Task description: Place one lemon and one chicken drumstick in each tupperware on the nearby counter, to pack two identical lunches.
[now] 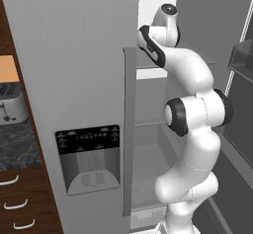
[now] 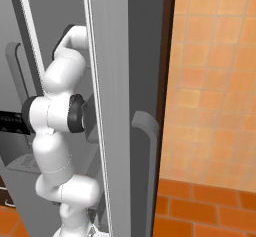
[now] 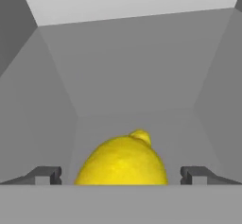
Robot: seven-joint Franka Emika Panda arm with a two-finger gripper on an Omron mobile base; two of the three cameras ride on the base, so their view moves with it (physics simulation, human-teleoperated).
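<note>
The left base view looks from behind the arm (image 1: 195, 129), facing the closed fridge door (image 1: 74, 80) and the open compartment beside it. The right base view takes the same arm and fridge from the other side. The hand view sits close behind a lemon (image 3: 123, 161), facing the compartment's back wall.

Rises white from the base, folded at the dark elbow joint (image 1: 177, 116), then bends forward and up with the wrist (image 1: 165, 23) turned away from the cameras. In the hand view, claw (image 3: 121, 176) spread wide, two dark fingertips (image 3: 47, 175) far apart at either side, gripping nothing.
</note>
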